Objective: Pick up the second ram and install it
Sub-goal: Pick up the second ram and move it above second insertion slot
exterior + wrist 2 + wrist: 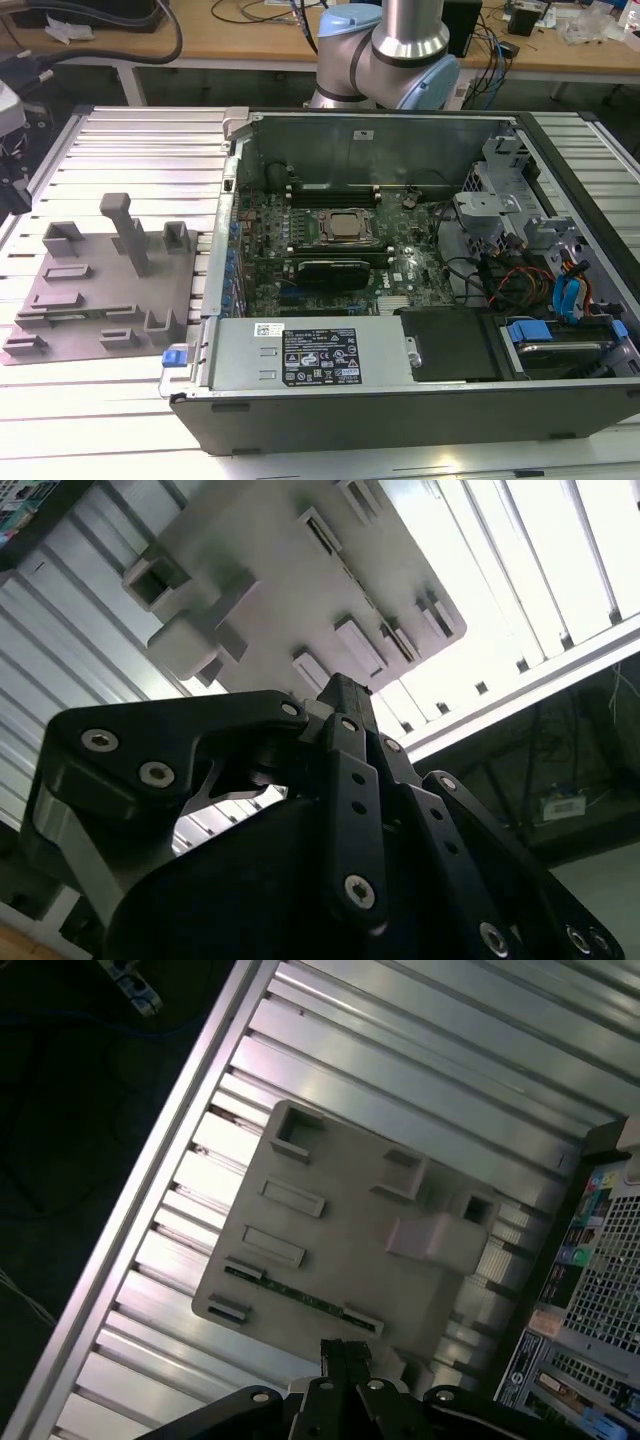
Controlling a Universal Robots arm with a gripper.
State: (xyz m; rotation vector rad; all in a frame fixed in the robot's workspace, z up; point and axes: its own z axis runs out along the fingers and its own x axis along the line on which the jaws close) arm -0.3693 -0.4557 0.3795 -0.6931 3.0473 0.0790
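Your tool (345,1346), closed on nothing, hangs over the near edge of the grey fixture plate (340,1230), and the second ram (300,1297) lies just ahead in that edge's slot, long axis along the edge

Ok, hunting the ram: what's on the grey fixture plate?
The second ram, a thin green stick, sits between two holders on the fixture plate; the gripper covers the plate's edge beyond.

ram (300,1298) in fixture plate (110,290), on table (130,150) — case (420,420) beside
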